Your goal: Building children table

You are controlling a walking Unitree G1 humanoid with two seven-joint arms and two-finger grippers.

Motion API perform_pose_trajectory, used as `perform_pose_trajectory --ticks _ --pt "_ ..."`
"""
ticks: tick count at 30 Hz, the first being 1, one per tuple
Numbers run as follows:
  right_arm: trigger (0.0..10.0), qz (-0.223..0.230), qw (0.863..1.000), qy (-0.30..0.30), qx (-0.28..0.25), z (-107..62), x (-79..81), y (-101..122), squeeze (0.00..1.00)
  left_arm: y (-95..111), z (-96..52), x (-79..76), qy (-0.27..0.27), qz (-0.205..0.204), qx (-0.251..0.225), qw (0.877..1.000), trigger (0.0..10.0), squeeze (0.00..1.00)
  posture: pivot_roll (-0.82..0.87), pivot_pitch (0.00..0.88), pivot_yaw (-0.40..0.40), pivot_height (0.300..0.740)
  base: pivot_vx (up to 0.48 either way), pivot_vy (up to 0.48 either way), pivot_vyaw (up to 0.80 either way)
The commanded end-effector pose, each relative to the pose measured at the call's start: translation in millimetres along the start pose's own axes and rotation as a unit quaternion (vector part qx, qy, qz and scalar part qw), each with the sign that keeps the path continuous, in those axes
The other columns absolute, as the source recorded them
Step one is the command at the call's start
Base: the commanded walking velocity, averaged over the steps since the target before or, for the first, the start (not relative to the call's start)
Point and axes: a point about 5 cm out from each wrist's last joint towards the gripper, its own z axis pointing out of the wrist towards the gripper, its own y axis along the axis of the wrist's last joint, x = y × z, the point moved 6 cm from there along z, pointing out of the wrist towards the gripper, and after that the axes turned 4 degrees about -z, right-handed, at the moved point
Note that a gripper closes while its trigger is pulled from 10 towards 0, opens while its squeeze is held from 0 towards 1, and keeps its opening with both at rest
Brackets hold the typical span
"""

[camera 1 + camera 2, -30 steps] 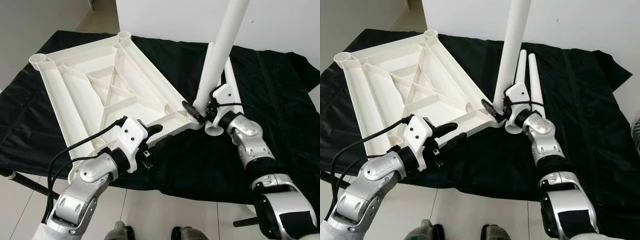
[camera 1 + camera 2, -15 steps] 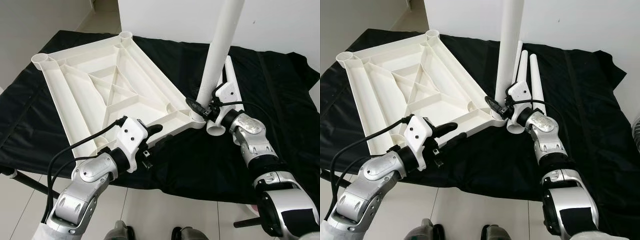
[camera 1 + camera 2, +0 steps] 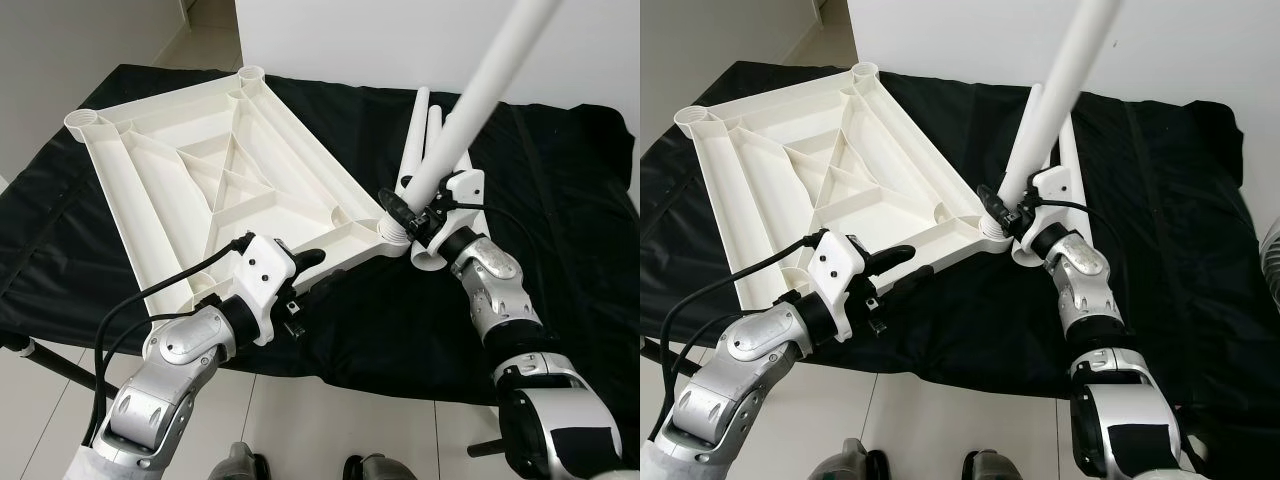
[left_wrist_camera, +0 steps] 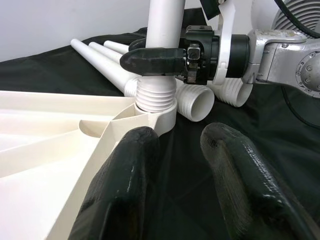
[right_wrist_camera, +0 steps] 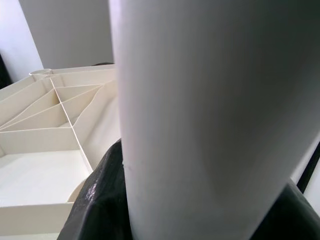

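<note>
A white plastic table top lies upside down on a black cloth. My right gripper is shut on a long white leg just above its threaded end. That end sits in the table top's near right corner socket, and the leg leans up to the right. My left gripper is open at the table top's near edge, a short way left of that corner, with the edge beside one of its fingers. The right wrist view shows the leg close up.
Spare white legs lie on the cloth behind my right gripper. Empty corner sockets stand at the table top's far side. A white wall rises behind. Tiled floor runs along the cloth's front edge, with a black rod at the lower left.
The leg stood nearly upright before and now leans to the right, its threaded end still at the corner socket. My right wrist has turned with it. The left arm has stayed put.
</note>
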Motion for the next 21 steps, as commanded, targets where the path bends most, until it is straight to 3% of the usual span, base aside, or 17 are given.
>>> perform_pose_trajectory --ticks 1,11,14,21 --pt "10.0 0.018 0.998 0.005 0.060 -9.0 12.0 -35 0.00 -3 -0.6 -0.4 -0.003 0.002 0.004 1.000 10.0 0.00 -0.03 0.110 0.032 0.740 0.000 0.000 0.00" --pt "10.0 -0.029 0.996 -0.006 0.084 -2.9 8.5 -35 0.00 -3 -1.5 0.6 0.001 0.000 0.005 1.000 10.0 0.00 -0.03 0.122 0.037 0.740 0.000 0.000 0.00" --pt "10.0 -0.058 0.993 0.011 0.103 8.2 10.8 -31 0.00 -3 -1.1 -0.1 0.001 -0.001 0.004 1.000 10.0 0.00 -0.03 0.122 0.037 0.740 0.000 0.000 0.00" --pt "10.0 -0.056 0.992 0.025 0.110 15.2 13.8 -28 0.00 -3 -0.8 1.0 0.002 0.001 0.004 1.000 10.0 0.00 -0.03 0.122 0.037 0.740 0.000 0.000 0.00"
